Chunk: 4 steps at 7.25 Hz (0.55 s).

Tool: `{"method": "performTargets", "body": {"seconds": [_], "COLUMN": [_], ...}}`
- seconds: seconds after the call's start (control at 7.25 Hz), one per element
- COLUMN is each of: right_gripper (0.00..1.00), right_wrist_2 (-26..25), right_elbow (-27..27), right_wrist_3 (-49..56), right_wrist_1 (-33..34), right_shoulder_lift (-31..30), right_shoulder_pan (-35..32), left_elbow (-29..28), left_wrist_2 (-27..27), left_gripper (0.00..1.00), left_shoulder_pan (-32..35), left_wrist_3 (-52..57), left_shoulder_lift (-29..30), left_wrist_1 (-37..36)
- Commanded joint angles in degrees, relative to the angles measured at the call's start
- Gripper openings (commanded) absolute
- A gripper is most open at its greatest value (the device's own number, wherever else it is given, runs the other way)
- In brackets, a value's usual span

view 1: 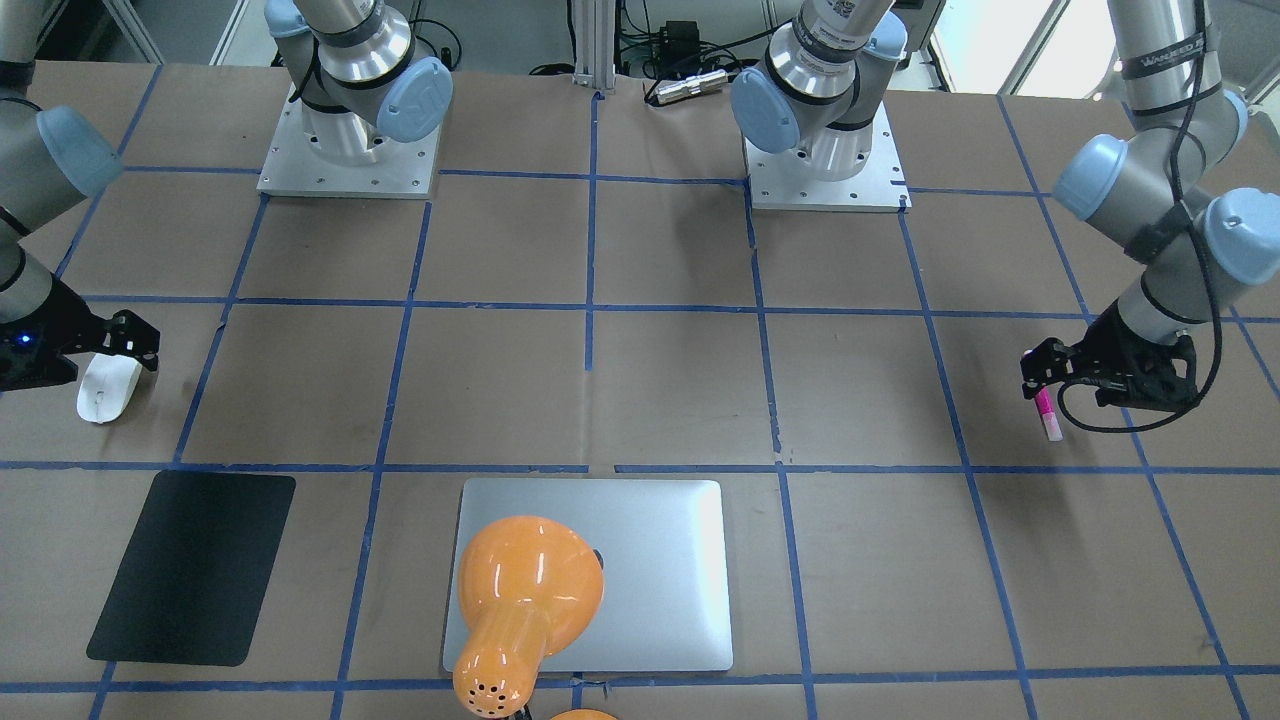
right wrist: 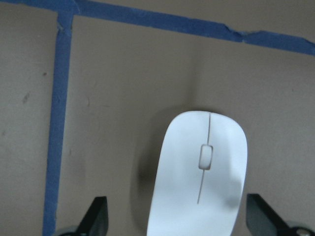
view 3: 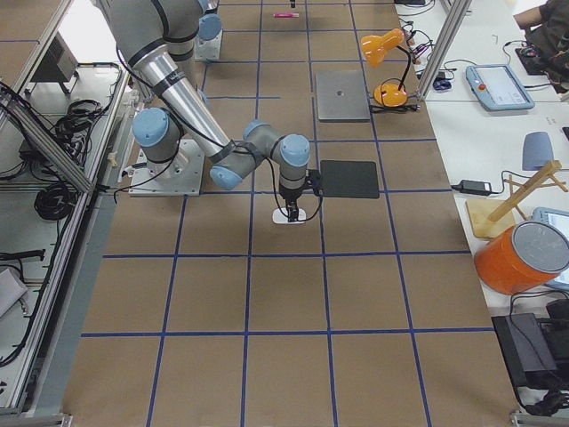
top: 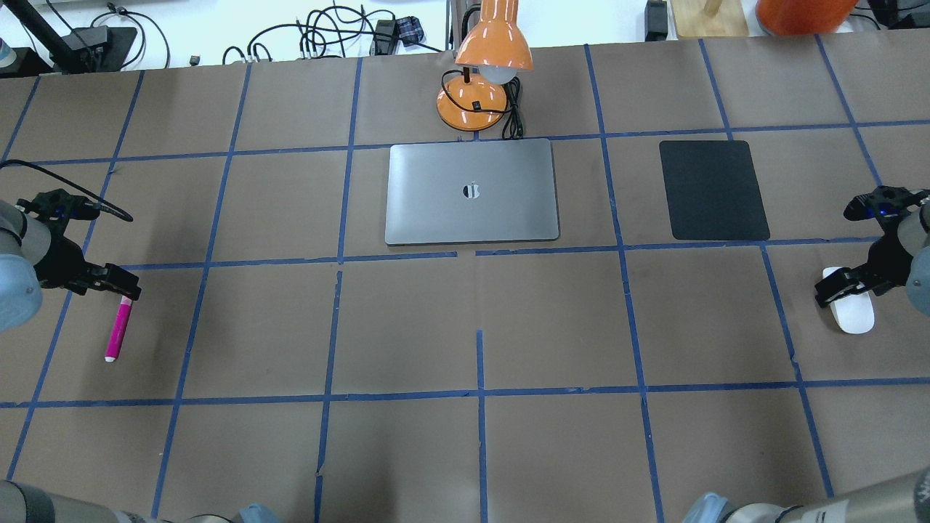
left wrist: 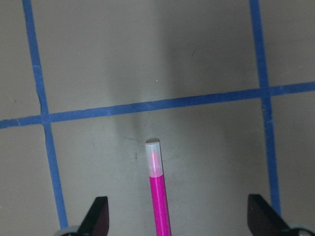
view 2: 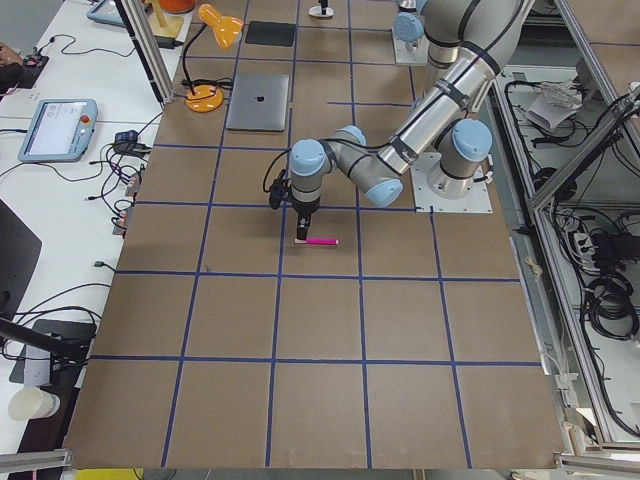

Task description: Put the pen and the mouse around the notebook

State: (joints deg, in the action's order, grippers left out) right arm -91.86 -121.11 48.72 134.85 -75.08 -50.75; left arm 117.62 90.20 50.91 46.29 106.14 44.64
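Observation:
The pink pen (top: 118, 329) lies flat on the table at the robot's far left, its pale end (left wrist: 153, 158) pointing away from the wrist. My left gripper (left wrist: 180, 217) is open, one finger on either side of the pen's rear part, not closed on it. At the far right lies the white mouse (top: 851, 311). My right gripper (right wrist: 179, 216) hangs open over its rear half with the fingers (right wrist: 97, 215) wide of both sides. The silver notebook (top: 472, 190) rests closed at the table's far middle, well apart from both.
A black mat (top: 712, 189) lies right of the notebook, near the mouse. An orange desk lamp (top: 483, 65) stands just behind the notebook, and its shade (view 1: 528, 572) covers part of it in the front-facing view. Blue tape lines grid the brown table.

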Motion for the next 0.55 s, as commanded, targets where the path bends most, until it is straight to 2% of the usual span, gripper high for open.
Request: {"method": "performTargets", "body": {"seconds": [0.0,0.14,0.28,0.41], "right_gripper": [1.00,1.00,1.00,1.00], "right_wrist_2": [0.28,0.28,-0.42,-0.51], "right_elbow": [1.75,1.76,1.85,1.76], "right_wrist_3": [-0.73,-2.30,-4.49,-4.51], "right_wrist_1": [-0.02,-0.02,0.06,0.06], "right_shoulder_lift": [1.69,1.78,1.69,1.78], "right_shoulder_pan": [0.13,0.04,0.04,0.04], "left_elbow": [1.46,0.86,0.76,0.76], "left_wrist_2": [0.50,0.76,0.94,0.94], "left_gripper": [1.00,0.92,0.43,0.06], "left_shoulder_pan": [-0.38,-0.38,-0.38,-0.38], "left_wrist_3": [0.73,0.64,0.56,0.47], "left_shoulder_lift": [4.24,4.77,4.43,4.08], "left_wrist_1": [-2.46,-2.37,-2.45,-2.54]}}
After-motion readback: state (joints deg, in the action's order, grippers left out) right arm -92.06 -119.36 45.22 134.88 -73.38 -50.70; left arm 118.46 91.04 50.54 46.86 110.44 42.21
